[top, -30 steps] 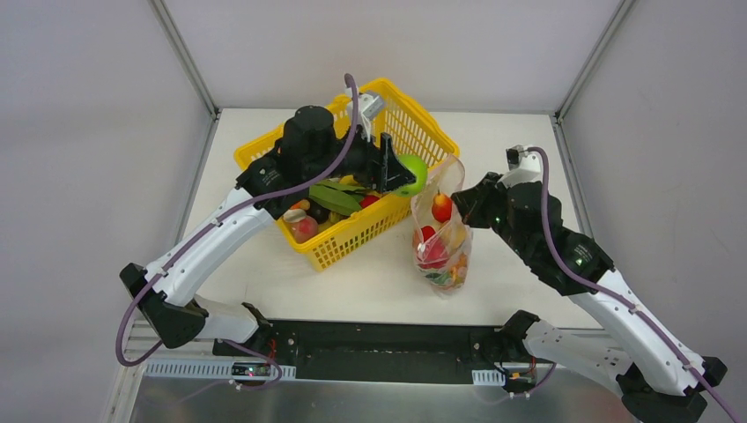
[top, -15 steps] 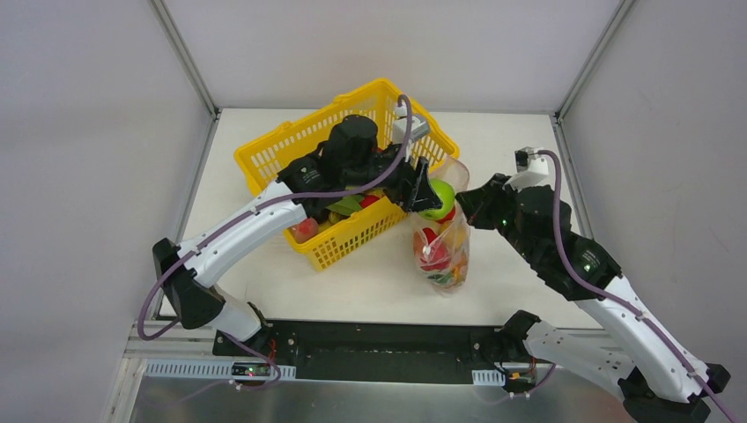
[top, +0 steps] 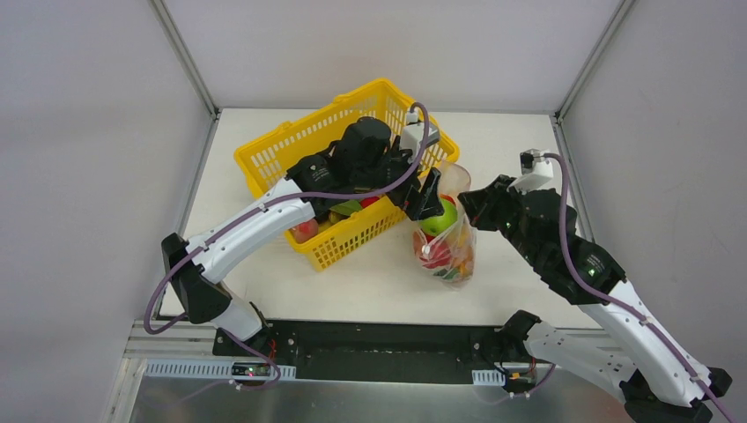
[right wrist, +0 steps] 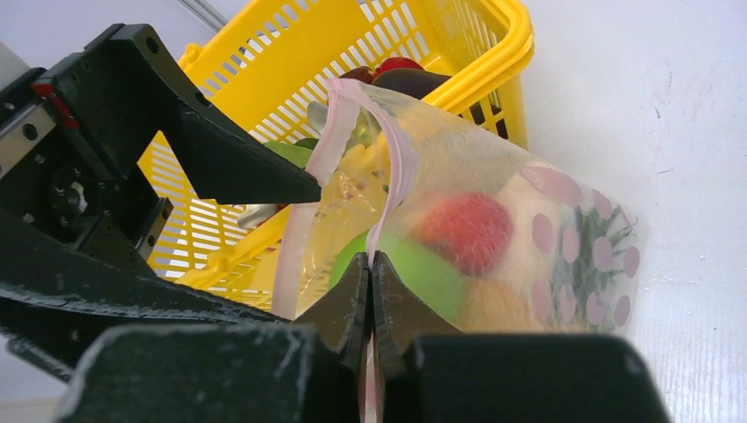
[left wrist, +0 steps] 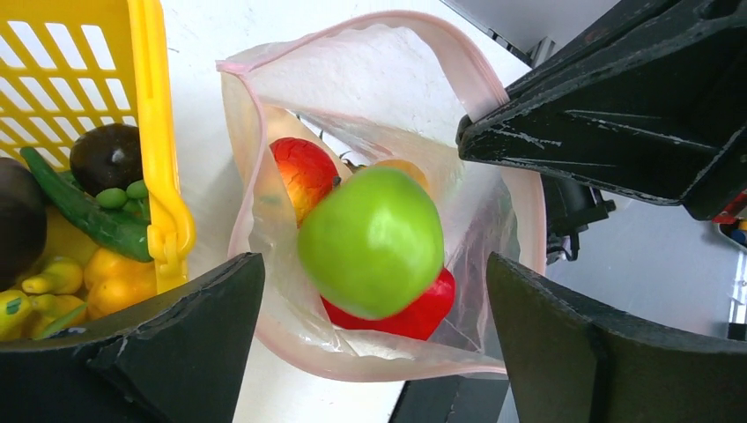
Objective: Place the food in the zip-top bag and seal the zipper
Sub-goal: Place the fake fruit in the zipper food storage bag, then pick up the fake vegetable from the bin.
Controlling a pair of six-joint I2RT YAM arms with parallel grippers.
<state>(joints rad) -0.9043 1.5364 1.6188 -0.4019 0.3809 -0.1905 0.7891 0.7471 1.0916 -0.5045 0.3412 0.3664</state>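
Observation:
The clear zip-top bag (top: 451,256) stands right of the basket with its mouth open. My right gripper (right wrist: 370,264) is shut on its pinkish zipper (right wrist: 339,115) at the right rim (top: 467,204). Above the mouth my left gripper (top: 431,199) is open. The green apple (left wrist: 372,240) sits loose between its spread fingers, touching neither, inside the bag mouth (top: 439,218). Under it lie a red-yellow fruit (left wrist: 304,172) and a red piece (left wrist: 427,308). More food stays in the basket: a dark avocado (left wrist: 106,157), a green pea pod (left wrist: 88,216) and yellow pieces (left wrist: 106,273).
The yellow lattice basket (top: 291,145) stands at the table's back middle, its near-right wall (left wrist: 154,132) close against the bag. Grey walls enclose the white table (top: 370,282) on three sides. My left arm reaches across the basket.
My left gripper carried the green apple rightward from over the basket to the bag mouth and opened; the apple now lies free in the bag. The right gripper kept its hold on the rim.

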